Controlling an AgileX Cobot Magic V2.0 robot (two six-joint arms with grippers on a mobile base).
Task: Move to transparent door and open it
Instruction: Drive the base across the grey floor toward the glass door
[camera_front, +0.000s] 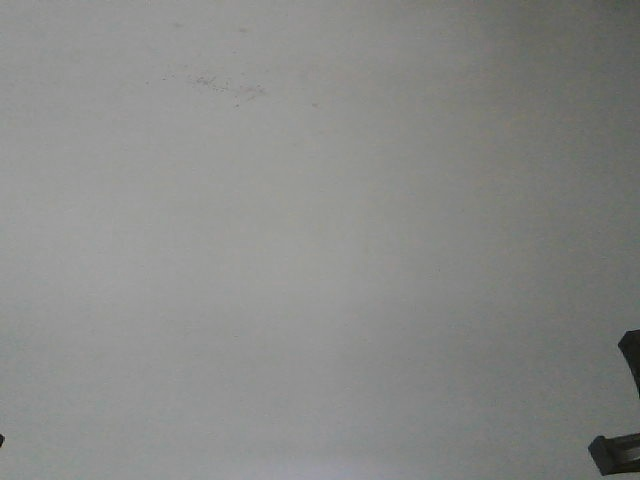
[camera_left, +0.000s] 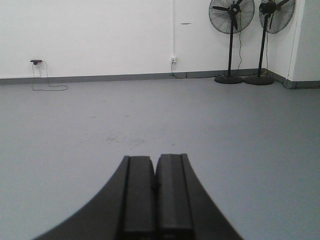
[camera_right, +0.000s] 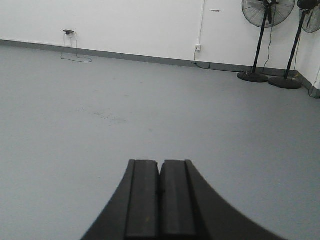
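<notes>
Although each wrist view shows only the fingertips, the left gripper (camera_left: 155, 159) has its two black fingers (camera_left: 139, 195) pressed flat together with nothing between them; the right gripper (camera_right: 160, 162) is closed in the same way. Both point across the grey floor (camera_left: 250, 150) toward the white wall (camera_left: 100, 30). A scuffed patch (camera_left: 122, 138) lies between the grippers and the wall. Low on the wall sits a socket (camera_left: 173, 59). Toward the wall's left end is a small black device (camera_left: 36, 62) with a trailing cable. At the wall's right corner stand a pedestal fan (camera_left: 231, 40) and a second fan (camera_left: 270, 35). The transparent door appears in no view.
</notes>
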